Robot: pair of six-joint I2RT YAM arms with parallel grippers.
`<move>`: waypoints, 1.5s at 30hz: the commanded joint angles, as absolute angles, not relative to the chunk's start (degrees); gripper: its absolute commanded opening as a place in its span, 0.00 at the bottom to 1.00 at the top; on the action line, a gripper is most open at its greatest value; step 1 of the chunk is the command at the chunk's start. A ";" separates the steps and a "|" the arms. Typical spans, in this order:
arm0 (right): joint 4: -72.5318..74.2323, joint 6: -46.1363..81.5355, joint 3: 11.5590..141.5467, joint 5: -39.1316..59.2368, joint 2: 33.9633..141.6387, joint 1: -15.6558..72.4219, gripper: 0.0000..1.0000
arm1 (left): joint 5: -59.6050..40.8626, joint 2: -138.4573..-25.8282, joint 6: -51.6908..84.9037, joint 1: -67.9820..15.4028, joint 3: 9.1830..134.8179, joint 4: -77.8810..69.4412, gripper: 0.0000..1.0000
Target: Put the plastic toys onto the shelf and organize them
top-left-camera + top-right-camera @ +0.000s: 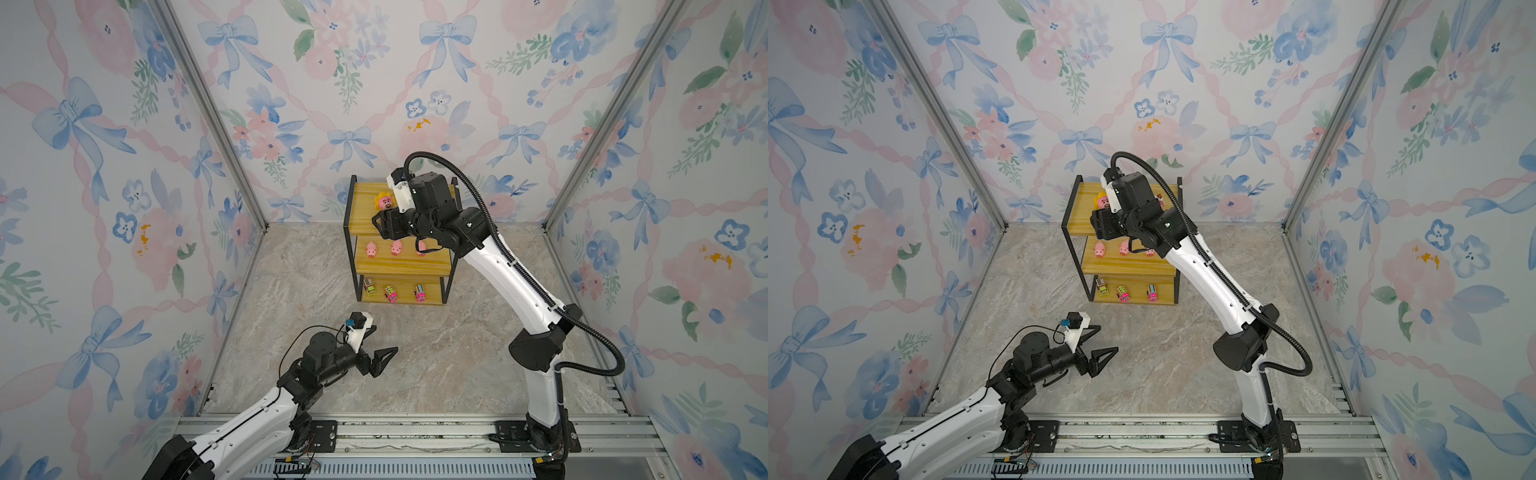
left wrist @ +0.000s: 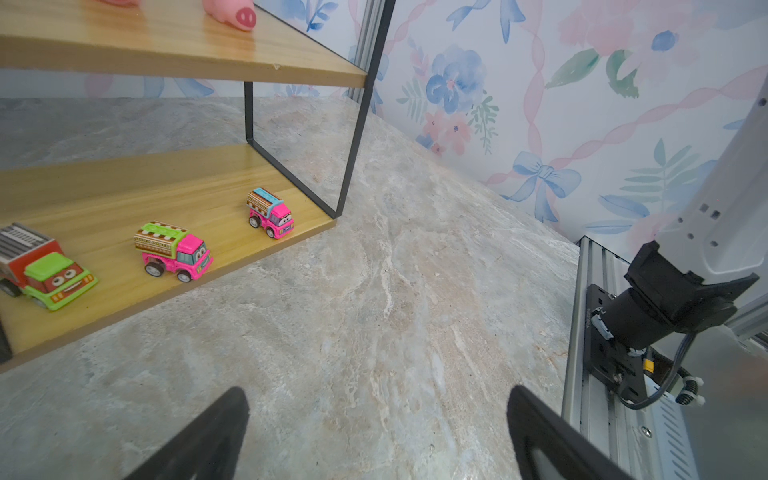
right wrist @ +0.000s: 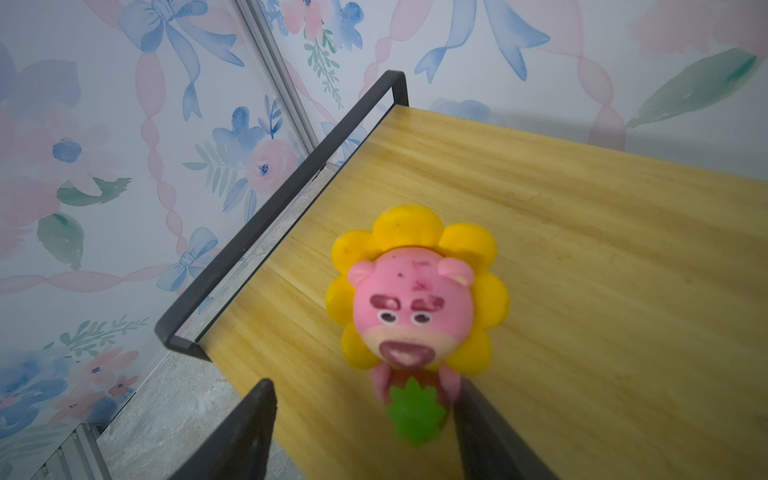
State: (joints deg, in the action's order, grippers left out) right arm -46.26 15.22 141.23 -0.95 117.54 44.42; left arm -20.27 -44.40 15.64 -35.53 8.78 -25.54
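The shelf (image 1: pixel 399 266) (image 1: pixel 1125 267) stands at the back of the stone floor. A pink bear with yellow petals (image 1: pixel 384 201) (image 1: pixel 1102 201) (image 3: pixel 415 299) stands on its top board (image 3: pixel 582 249). My right gripper (image 1: pixel 379 217) (image 1: pixel 1096 218) (image 3: pixel 361 386) is open around the bear's base. One finger is beside the bear and a wide gap shows at the other. Three pink pigs (image 1: pixel 397 248) (image 1: pixel 1124 248) line the middle board. Three toy vehicles (image 1: pixel 390 294) (image 1: pixel 1122 294) (image 2: pixel 174 249) sit on the bottom board (image 2: pixel 124 199). My left gripper (image 1: pixel 382 340) (image 1: pixel 1106 338) (image 2: pixel 376 392) hangs open over the floor, holding nothing.
Wallpapered walls close in three sides, and the shelf's back is near the far wall. An aluminium rail (image 1: pixel 415 432) with both arm bases runs along the front edge. The right arm's base (image 2: pixel 665 311) shows in the left wrist view.
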 commanded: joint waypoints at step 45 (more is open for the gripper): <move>-11.90 -3.85 42.68 -10.50 42.64 10.45 0.94 | 8.72 -44.97 1.63 -20.77 18.96 -22.92 0.98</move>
State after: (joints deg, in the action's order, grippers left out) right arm -20.21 -1.58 45.30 -9.04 41.95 12.56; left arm 6.13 -43.57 6.20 -22.24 19.25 -18.31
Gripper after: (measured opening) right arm 0.937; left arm 0.979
